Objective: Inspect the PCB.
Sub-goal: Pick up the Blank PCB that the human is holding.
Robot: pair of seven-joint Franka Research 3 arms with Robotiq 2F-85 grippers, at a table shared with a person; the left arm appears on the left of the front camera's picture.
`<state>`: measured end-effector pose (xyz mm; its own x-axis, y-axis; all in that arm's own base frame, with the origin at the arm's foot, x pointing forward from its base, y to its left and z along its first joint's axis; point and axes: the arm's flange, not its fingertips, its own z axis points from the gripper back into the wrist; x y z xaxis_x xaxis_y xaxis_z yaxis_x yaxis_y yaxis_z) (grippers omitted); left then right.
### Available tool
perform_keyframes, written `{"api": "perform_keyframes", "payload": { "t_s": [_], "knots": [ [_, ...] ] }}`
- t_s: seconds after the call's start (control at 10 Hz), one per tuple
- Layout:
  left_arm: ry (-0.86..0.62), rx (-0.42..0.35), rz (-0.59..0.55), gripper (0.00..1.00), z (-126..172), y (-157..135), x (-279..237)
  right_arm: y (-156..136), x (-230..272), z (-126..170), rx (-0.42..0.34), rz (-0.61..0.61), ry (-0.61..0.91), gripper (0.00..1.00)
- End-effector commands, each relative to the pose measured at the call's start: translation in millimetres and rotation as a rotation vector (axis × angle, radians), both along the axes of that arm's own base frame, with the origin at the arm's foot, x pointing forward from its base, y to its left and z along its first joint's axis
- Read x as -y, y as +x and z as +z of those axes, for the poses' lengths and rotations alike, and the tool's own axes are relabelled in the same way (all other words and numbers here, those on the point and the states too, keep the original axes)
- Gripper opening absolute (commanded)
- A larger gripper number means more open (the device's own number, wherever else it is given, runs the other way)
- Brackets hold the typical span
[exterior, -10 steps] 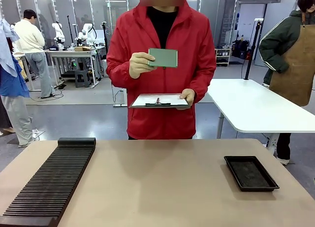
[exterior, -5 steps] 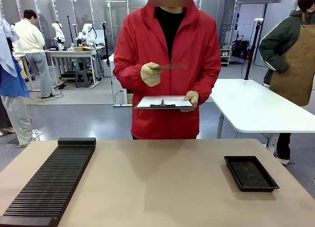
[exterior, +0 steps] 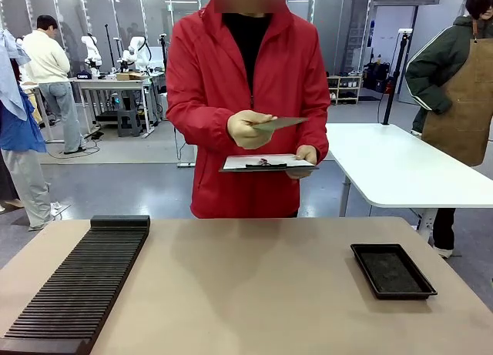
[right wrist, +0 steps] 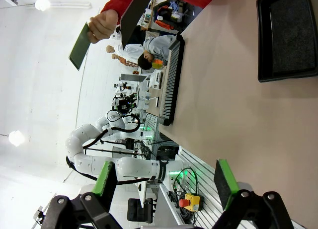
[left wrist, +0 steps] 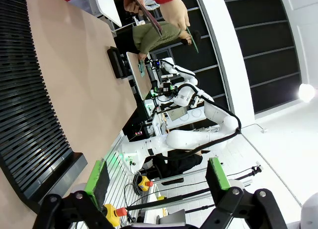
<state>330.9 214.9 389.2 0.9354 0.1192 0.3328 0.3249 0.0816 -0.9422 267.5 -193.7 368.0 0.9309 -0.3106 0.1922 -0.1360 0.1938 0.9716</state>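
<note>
Front view: at upper centre a person pinches the PCB (exterior: 281,123) (tilted almost flat) just above a clipboard (exterior: 268,163). Left wrist view: the left hand (left wrist: 158,174) stands spread wide at the bottom edge. Right wrist view: the right hand (right wrist: 165,182) is likewise spread at the bottom, with the PCB (right wrist: 79,45) at upper left.

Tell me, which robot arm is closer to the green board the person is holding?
Probably the right, but only just. The PCB is held a little right of the middle of the table, its free end pointing toward the right side. Both the left gripper and right gripper are open and empty.
</note>
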Motion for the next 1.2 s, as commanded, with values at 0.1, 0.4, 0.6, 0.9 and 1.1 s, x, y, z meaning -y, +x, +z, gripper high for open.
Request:
{"api": "perform_keyframes", "payload": {
  "t_s": [0.1,0.4,0.6,0.9,1.1],
  "knots": [
    [0.002,0.001,0.0,1.0,3,0,0,-1,0,1,0.007,-0.004,0.009,1.0],
    [0.002,0.001,0.0,1.0,3,0,0,-1,0,1,0.007,-0.004,0.009,1.0],
    [0.002,0.001,0.0,1.0,3,0,0,-1,0,1,0.007,-0.004,0.009,1.0],
    [0.002,0.001,0.0,1.0,3,0,0,-1,0,1,0.007,-0.004,0.009,1.0],
    [0.002,0.001,0.0,1.0,3,0,0,3,-8,12,-0.03,0.032,0.002,1.0]
  ]
}}
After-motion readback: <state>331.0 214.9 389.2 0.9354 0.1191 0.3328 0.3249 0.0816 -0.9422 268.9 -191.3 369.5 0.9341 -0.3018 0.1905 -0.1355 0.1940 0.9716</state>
